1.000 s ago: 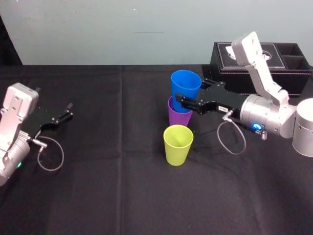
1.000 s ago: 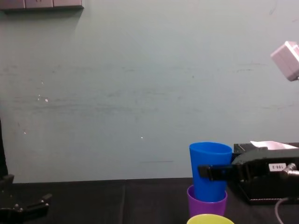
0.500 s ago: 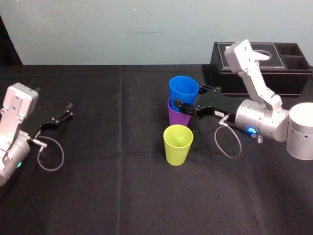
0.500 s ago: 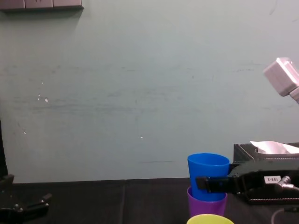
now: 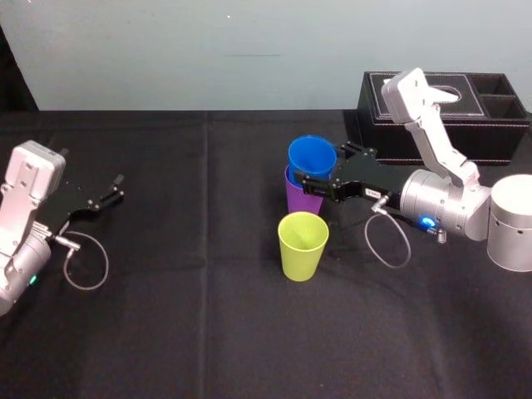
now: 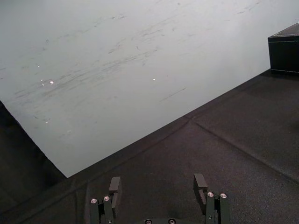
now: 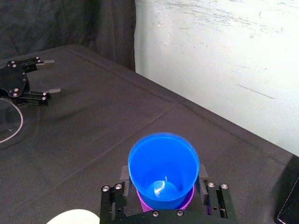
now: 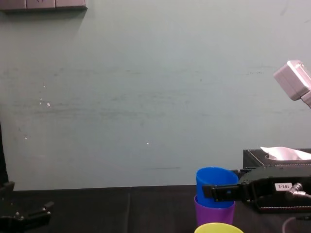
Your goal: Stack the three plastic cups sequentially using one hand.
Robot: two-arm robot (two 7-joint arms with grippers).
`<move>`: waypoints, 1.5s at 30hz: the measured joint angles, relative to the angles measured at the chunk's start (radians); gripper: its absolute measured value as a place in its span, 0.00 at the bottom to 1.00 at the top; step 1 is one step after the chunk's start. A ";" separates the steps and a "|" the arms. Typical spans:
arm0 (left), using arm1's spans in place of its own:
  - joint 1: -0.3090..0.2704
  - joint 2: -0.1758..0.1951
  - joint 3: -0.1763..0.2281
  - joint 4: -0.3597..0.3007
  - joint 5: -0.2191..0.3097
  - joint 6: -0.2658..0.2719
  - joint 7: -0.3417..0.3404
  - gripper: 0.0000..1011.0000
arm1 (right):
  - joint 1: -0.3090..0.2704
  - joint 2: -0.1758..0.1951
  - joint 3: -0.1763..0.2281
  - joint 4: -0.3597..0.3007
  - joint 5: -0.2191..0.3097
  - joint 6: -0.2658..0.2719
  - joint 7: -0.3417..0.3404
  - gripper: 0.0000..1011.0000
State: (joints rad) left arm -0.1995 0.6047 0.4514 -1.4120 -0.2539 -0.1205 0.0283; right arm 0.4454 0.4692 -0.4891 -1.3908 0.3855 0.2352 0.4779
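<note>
The blue cup (image 5: 312, 155) sits nested in the purple cup (image 5: 301, 199) at the table's middle right, its rim well above the purple rim. My right gripper (image 5: 320, 166) reaches in from the right and stands around the blue cup (image 7: 163, 163), open, with a thin gap on each side of the cup wall. The yellow-green cup (image 5: 302, 245) stands alone, just nearer to me than the pair. From the chest view the blue cup (image 8: 216, 177) still stands high in the purple cup (image 8: 214, 213). My left gripper (image 5: 112, 193) rests open at the far left, holding nothing.
A black tissue box (image 5: 465, 116) with side compartments stands at the back right, close behind my right arm. A grey cable loop (image 5: 389, 241) hangs under the right wrist. Black cloth covers the table, with free room in the middle and left.
The right gripper lowered the blue cup into the purple cup. Its fingers have spread and the blue cup has settled deeper. The left arm has not moved.
</note>
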 joint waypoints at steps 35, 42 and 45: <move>0.000 0.000 0.000 0.000 0.000 0.000 0.000 1.00 | -0.174 0.152 0.098 -0.204 0.087 -0.060 0.066 0.99; 0.000 0.000 0.000 0.000 0.000 0.000 0.000 1.00 | -0.252 0.250 0.110 -0.238 0.109 -0.102 0.122 0.99; 0.000 0.000 0.000 0.000 0.000 0.000 0.000 1.00 | -0.279 0.278 0.112 -0.243 0.111 -0.126 0.138 0.99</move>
State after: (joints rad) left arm -0.1995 0.6047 0.4514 -1.4120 -0.2539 -0.1206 0.0283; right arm 0.1669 0.7470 -0.3768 -1.6338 0.4960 0.1096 0.6162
